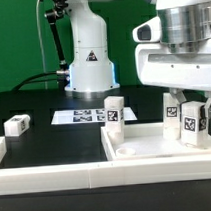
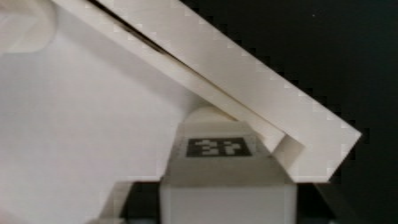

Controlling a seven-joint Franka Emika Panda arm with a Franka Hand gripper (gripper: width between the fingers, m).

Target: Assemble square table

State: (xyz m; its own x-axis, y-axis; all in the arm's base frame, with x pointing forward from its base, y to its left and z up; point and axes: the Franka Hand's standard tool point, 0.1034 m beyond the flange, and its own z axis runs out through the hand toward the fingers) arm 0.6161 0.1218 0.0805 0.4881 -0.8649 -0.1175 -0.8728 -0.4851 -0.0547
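Note:
The white square tabletop (image 1: 146, 148) lies flat at the exterior view's right, raised rim up; the wrist view shows its flat face (image 2: 80, 110) and one rim corner (image 2: 294, 150). One white leg (image 1: 192, 123) with a black-and-white tag stands upright in the tabletop's near right corner. My gripper (image 1: 192, 109) comes down over it and is shut on this leg (image 2: 217, 160), whose sides fill the gap between the fingers (image 2: 157, 195). A second leg (image 1: 172, 112) stands just behind it. A third leg (image 1: 114, 110) is upright at the tabletop's far left corner.
Another leg (image 1: 16, 124) lies on its side on the black table at the exterior view's left. The marker board (image 1: 86, 117) lies flat behind the tabletop. The robot's white base (image 1: 89, 59) rises at the back. A long white border wall (image 1: 57, 174) runs along the front.

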